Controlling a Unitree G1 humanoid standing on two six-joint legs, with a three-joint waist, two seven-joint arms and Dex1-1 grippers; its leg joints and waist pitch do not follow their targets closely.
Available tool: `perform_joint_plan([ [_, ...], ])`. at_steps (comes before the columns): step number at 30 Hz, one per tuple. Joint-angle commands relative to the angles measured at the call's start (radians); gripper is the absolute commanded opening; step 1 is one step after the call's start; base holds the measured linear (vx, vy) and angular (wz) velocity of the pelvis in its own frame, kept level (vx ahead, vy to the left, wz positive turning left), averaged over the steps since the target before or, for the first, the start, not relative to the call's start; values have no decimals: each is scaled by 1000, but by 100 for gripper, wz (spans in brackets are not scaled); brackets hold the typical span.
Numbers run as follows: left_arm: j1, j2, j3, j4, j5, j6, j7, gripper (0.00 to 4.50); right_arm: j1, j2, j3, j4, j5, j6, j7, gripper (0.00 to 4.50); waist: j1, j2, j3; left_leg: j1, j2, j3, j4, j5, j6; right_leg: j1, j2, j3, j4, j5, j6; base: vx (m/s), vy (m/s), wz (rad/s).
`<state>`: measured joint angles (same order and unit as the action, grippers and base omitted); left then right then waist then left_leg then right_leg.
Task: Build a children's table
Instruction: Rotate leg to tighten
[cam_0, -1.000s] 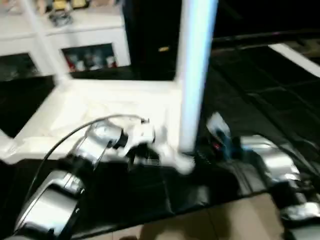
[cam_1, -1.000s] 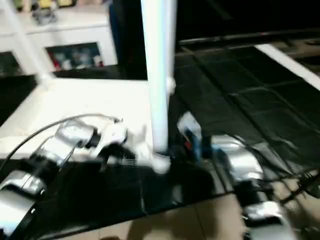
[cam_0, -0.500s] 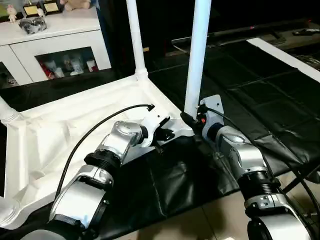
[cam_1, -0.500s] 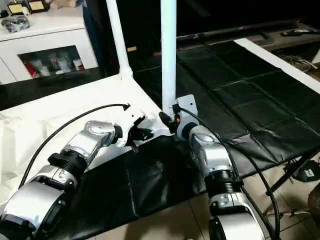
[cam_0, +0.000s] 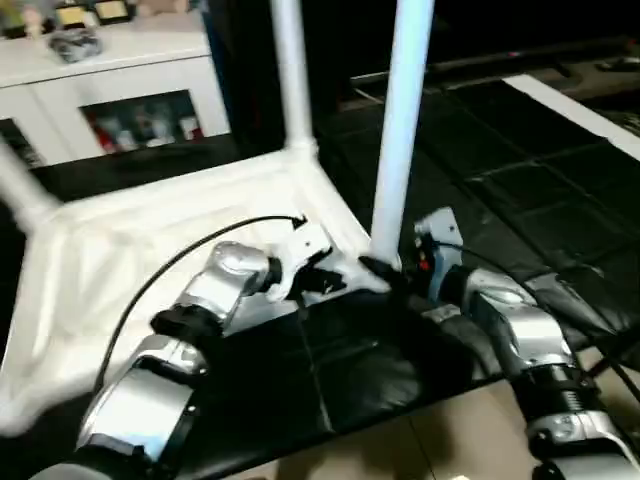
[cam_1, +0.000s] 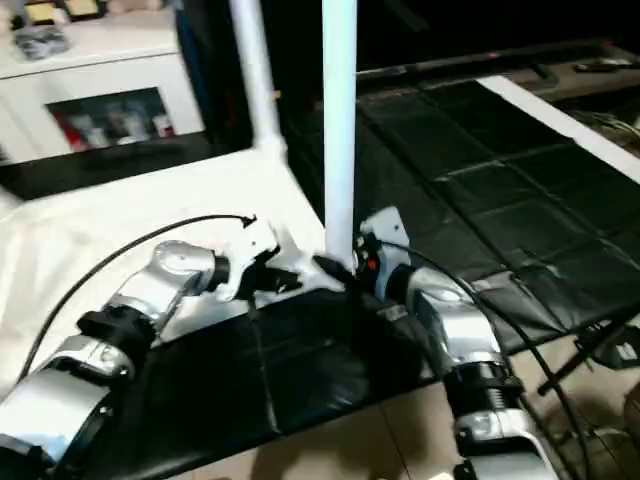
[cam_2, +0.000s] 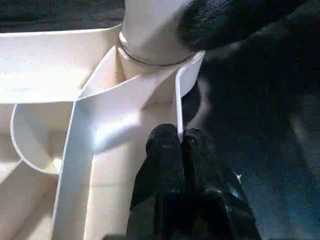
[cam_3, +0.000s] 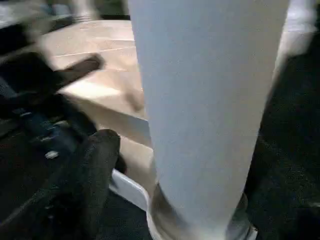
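Upturned white table lying on black-covered tabletop, legs pointing up. Nearest leg standing in the corner socket, between spread fingers of right hand. Left hand pressed together, pinching the thin rim beside that socket.

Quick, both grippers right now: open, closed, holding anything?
Left gripper: shut, its fingertips pinched on the table top's thin rim by the near corner socket.
Right gripper: open, its fingers either side of the upright leg.
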<state>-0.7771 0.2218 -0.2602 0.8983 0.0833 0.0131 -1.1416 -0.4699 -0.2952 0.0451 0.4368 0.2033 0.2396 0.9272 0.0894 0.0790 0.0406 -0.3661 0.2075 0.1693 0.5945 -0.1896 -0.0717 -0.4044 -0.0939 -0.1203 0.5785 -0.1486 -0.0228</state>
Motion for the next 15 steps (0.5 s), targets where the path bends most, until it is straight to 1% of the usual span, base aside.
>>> perform_joint_plan([
  [1,-3,24,-32,-41,0,-76,-106,0,4,-39,21,-40,28,13,118,418,3,-7,-73,5,23,-1,-61,-180,106,65,-55,47,-59,-210,-208,0,0,0],
  [3,5,46,-53,-50,-6,-115,-183,0,6,-81,44,-47,33,21,195,436,8,-4,-75,7,25,-2,-61,-172,104,65,-56,48,-56,-189,-212,0,0,0],
  [4,10,56,-62,-57,-10,-126,-220,0,6,-99,55,-50,36,21,232,436,10,-9,-75,4,25,-2,-60,-161,106,66,-56,49,-53,-171,-216,0,0,0],
  [7,28,86,-88,-84,-18,-149,-320,0,4,-135,71,-64,57,31,322,436,22,-9,-76,7,27,-1,-60,-157,106,63,-59,50,-52,-182,-222,0,0,0],
  [8,31,91,-93,-89,-18,-153,-336,0,3,-141,73,-68,62,33,339,436,25,-7,-74,7,29,-2,-61,-163,103,62,-60,50,-52,-195,-221,0,0,0],
  [9,35,100,-99,-95,-19,-163,-357,0,2,-150,78,-74,69,34,364,436,27,-10,-74,9,29,-1,-61,-164,100,62,-59,50,-52,-202,-220,0,0,0],
  [10,37,104,-102,-98,-19,-170,-369,0,1,-156,81,-77,73,33,378,436,29,-10,-74,9,29,-1,-62,-165,99,61,-60,50,-53,-205,-220,0,0,0],
  [11,40,111,-106,-103,-23,-175,-389,0,0,-166,90,-80,76,36,404,436,30,-13,-73,9,29,0,-62,-169,96,61,-59,51,-54,-215,-217,0,0,0],
  [12,43,116,-109,-107,-26,-178,-404,0,-1,-175,98,-83,75,37,423,436,33,-12,-74,10,30,0,-62,-169,94,61,-61,51,-53,-217,-216,0,0,0],
  [14,44,121,-109,-112,-32,-179,-422,0,-4,-186,118,-84,77,47,461,436,36,-16,-74,9,29,0,-62,-162,94,60,-59,52,-52,-220,-213,0,0,0],
  [15,44,120,-109,-114,-34,-180,-425,0,-6,-188,126,-82,78,48,475,420,39,-18,-75,9,30,0,-61,-156,94,60,-61,53,-52,-223,-211,0,0,0],
])
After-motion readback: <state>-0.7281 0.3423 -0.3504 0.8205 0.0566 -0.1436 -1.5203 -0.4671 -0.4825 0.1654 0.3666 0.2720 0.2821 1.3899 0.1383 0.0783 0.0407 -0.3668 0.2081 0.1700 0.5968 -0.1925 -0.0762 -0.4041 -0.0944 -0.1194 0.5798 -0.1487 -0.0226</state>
